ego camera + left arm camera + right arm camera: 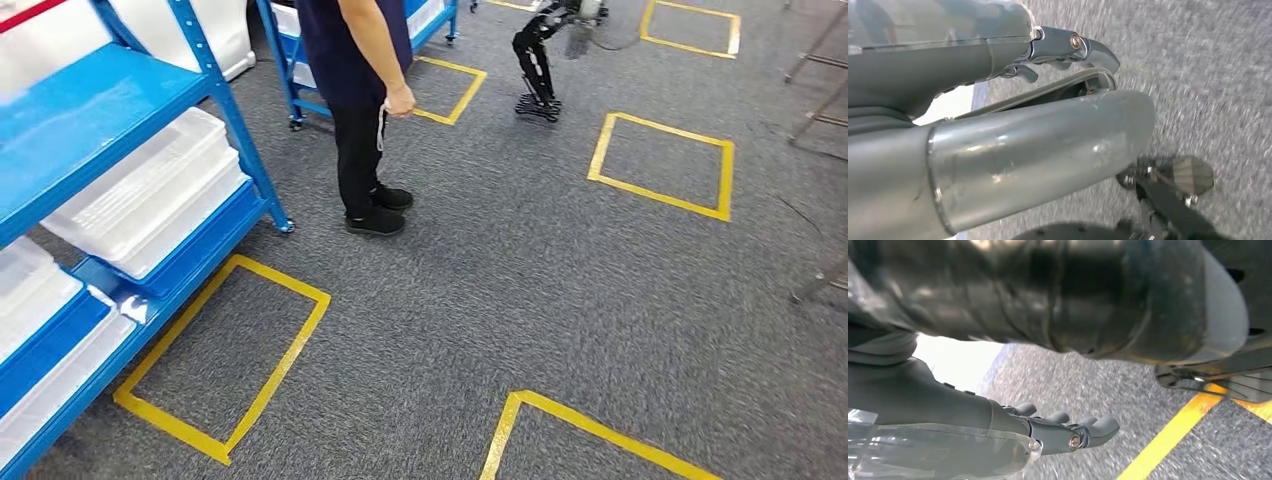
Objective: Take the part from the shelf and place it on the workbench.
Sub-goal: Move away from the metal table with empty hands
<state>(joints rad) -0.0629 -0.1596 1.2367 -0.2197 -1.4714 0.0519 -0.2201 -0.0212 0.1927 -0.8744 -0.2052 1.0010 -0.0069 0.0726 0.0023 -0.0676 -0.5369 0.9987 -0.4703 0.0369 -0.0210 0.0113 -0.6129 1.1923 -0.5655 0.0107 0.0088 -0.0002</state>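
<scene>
Floor: grey carpet [520,300], marked with yellow tape squares [662,165].
Person: stood on the carpet near the blue rack, in dark trousers and black shoes [377,210], one hand [400,101] hanging at the side.
Bins: clear plastic bins [150,190] sat on the blue rack's lower levels.
Far object: a black jointed device [536,70] stood on the carpet beyond the person.

The blue steel shelf [215,95] stood on grey carpet, out on the side of the left hand [1068,47] and well apart from it. White, translucent bins [150,190] lay stacked flat on its lower tiers, and its corner post ran up from the floor.
</scene>
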